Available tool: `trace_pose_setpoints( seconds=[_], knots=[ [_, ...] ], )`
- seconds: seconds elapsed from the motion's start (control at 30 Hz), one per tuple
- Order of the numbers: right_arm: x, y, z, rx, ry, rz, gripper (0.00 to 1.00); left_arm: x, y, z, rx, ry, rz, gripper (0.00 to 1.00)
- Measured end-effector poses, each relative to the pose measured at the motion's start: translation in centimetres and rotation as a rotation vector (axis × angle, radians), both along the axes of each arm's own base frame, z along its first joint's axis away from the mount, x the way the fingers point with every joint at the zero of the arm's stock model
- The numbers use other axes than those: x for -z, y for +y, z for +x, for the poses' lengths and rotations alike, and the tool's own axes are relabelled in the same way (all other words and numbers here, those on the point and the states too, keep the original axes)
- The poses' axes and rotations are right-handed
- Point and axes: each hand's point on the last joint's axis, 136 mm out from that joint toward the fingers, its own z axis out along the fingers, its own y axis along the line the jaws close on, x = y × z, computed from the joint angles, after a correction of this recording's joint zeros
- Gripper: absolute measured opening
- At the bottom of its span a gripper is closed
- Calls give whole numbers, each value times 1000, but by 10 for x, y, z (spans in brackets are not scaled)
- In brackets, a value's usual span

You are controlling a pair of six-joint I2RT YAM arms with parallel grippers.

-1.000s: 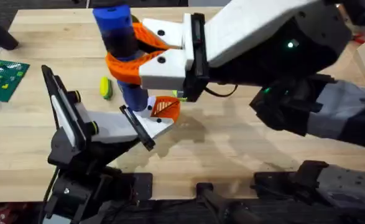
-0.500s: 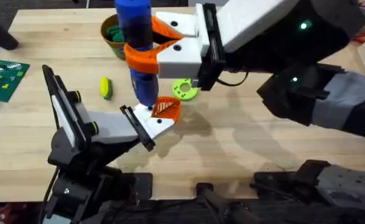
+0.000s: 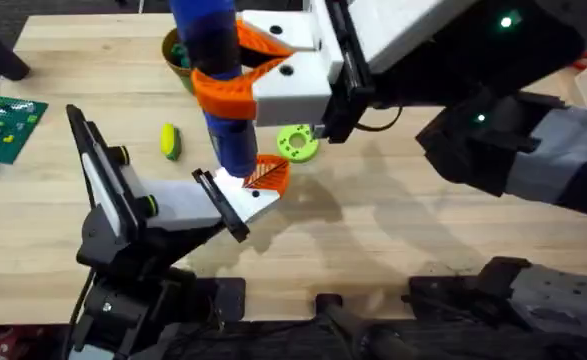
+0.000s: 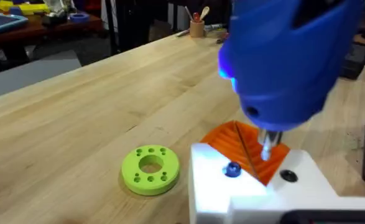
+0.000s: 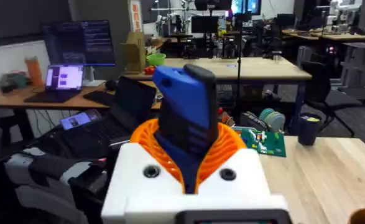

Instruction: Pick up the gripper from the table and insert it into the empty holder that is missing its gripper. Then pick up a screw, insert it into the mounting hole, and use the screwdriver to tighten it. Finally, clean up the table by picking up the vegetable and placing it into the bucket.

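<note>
Upright, thick bright-blue screwdriver (image 3: 216,75) in the right jaws' clamp, tip over the ribbed orange gripper (image 3: 266,175); left jaws' state unclear.

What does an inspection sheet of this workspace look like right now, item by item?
Surface: wooden table.
Job's things: screwdriver upright, tip beside the orange gripper seated on the white holder; vegetable lying on the table; bucket at the far edge.
Clutter: lime-green ring; green circuit board.
Grippers: right gripper clamps the screwdriver; left cannot tell.
Cables: black cable under the right arm.
Surroundings: desks and monitors.
</note>
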Motion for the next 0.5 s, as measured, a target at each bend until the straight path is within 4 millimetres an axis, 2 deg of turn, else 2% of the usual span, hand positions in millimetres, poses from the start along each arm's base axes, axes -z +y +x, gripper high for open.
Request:
trace_pose_setpoints(
  seconds=[0.5],
  knots=[
    [2, 2, -4, -6, -53, -1, 70, 0, 0, 0, 0, 0, 0, 6]
  ],
)
